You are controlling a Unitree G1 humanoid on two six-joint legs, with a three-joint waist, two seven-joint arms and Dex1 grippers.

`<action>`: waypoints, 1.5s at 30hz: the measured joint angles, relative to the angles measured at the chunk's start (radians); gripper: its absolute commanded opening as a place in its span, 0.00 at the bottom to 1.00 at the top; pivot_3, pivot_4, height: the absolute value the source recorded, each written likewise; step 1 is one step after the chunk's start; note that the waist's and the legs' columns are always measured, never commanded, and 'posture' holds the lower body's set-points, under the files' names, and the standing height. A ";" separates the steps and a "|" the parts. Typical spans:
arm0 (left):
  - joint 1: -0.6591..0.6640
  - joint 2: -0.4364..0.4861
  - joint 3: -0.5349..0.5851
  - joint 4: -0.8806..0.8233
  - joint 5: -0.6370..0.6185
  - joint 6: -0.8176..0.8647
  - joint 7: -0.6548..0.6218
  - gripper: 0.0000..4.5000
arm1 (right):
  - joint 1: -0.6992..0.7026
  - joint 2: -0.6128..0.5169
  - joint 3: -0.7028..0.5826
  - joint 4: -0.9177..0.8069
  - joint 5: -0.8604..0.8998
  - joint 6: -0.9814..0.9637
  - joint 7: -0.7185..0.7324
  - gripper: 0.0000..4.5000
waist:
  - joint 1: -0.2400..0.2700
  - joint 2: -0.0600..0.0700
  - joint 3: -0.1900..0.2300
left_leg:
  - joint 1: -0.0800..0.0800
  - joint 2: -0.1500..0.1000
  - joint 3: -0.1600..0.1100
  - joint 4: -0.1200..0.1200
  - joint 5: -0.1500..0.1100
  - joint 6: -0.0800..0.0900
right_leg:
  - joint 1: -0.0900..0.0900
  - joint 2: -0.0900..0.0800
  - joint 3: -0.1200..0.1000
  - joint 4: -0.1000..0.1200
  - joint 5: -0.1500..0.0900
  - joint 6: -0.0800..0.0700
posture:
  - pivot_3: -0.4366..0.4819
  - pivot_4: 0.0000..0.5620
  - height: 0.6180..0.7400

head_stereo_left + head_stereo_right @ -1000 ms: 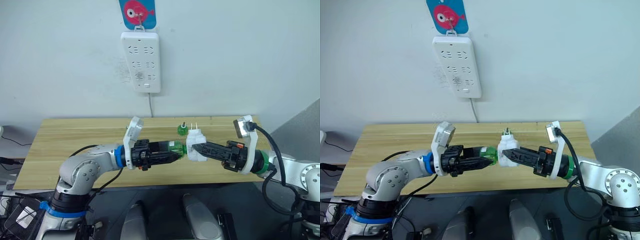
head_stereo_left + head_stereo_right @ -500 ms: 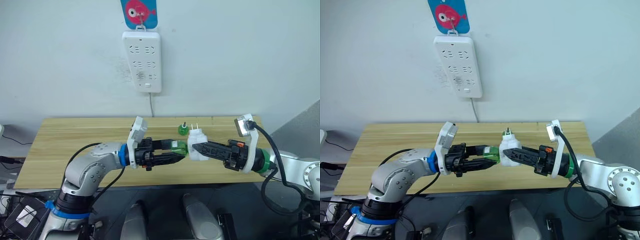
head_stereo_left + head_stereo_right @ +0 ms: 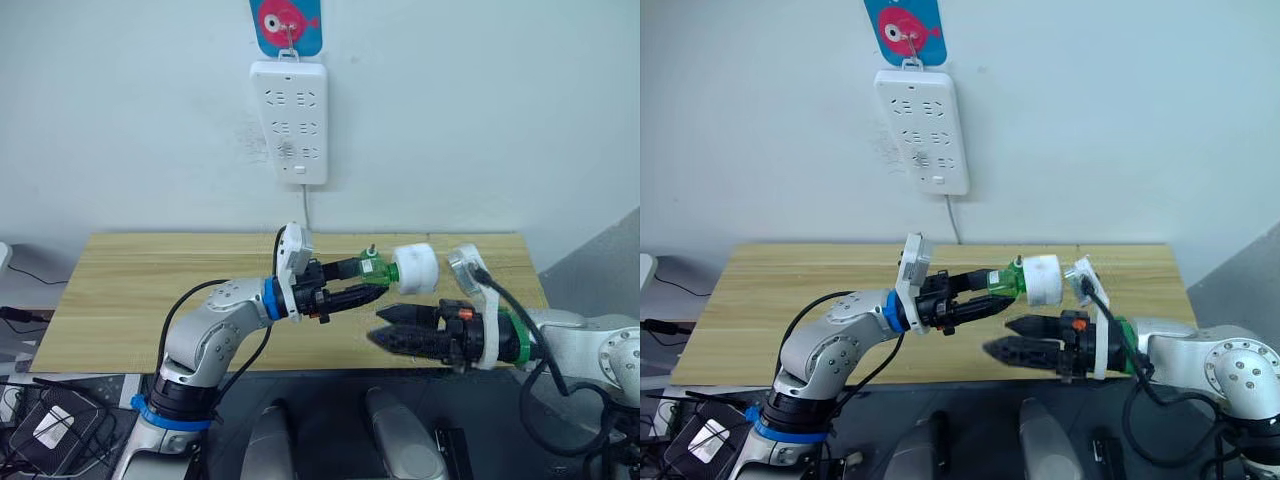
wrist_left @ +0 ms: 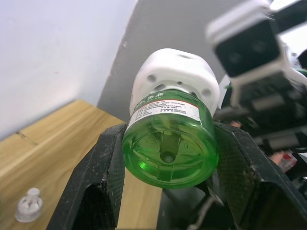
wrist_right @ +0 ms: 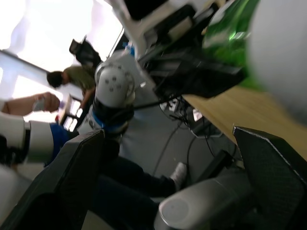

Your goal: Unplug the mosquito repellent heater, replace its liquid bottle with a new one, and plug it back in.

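The left pincer [image 3: 372, 281] is clenched on the green liquid bottle [image 4: 169, 144], the mosquito repellent heater [image 3: 414, 268] screwed on at its 3 o'clock end, above the worktop [image 3: 150, 290]. The right pincer [image 3: 382, 331] hangs released at the heater's 6 o'clock.

The left arm [image 3: 215, 325] is showing smooth silver-grey shells dotted with small dark screw holes, a blue ring at the wrist and another blue band near the base. A white camera block [image 3: 293, 255] is sitting on the wrist, and a black cable is looping alongside the forearm. The left gripper [image 3: 366, 283] is wearing two black, ribbed fingers. The right arm [image 3: 590, 345] is likewise silver-grey, carrying a green wrist ring, a small orange mark, a white camera bracket [image 3: 468, 272] and a thick black cable. The right gripper [image 3: 385, 328] is showing black tapered fingers.
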 measured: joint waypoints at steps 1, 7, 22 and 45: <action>-0.005 -0.003 0.000 0.002 0.000 -0.002 0.001 0.53 | 0.007 -0.011 0.005 -0.031 -0.063 -0.009 0.041 1.00 | 0.002 0.000 0.000 | 0.000 0.000 0.000 0.000 0.000 0.000 | 0.000 0.000 0.000 0.000 0.000 0.000 | 0.23 0.49 0.96; -0.017 -0.010 0.017 0.020 -0.007 0.004 0.013 0.53 | 0.142 -0.064 -0.003 -0.100 -0.396 -0.164 0.272 0.87 | 0.011 0.000 0.000 | 0.000 0.000 0.001 0.000 0.000 0.000 | 0.000 -0.001 0.000 -0.002 0.000 0.000 | 0.22 0.49 0.96; -0.023 0.154 -0.012 -0.027 -0.132 0.167 -0.181 0.53 | -0.009 -0.130 -0.108 0.291 -0.751 -0.365 0.607 0.00 | -0.004 -0.001 0.001 | 0.001 -0.001 0.001 -0.001 0.000 0.000 | 0.001 -0.001 0.000 -0.001 0.003 0.006 | 0.22 0.47 0.96; -0.029 0.079 -0.016 0.032 -0.010 0.020 -0.119 0.53 | -0.058 0.006 -0.088 0.016 -0.501 -0.106 0.493 0.00 | 0.001 -0.001 0.001 | 0.000 -0.001 0.000 0.000 0.000 0.000 | 0.001 -0.001 -0.001 0.000 0.003 0.007 | 0.21 0.45 0.96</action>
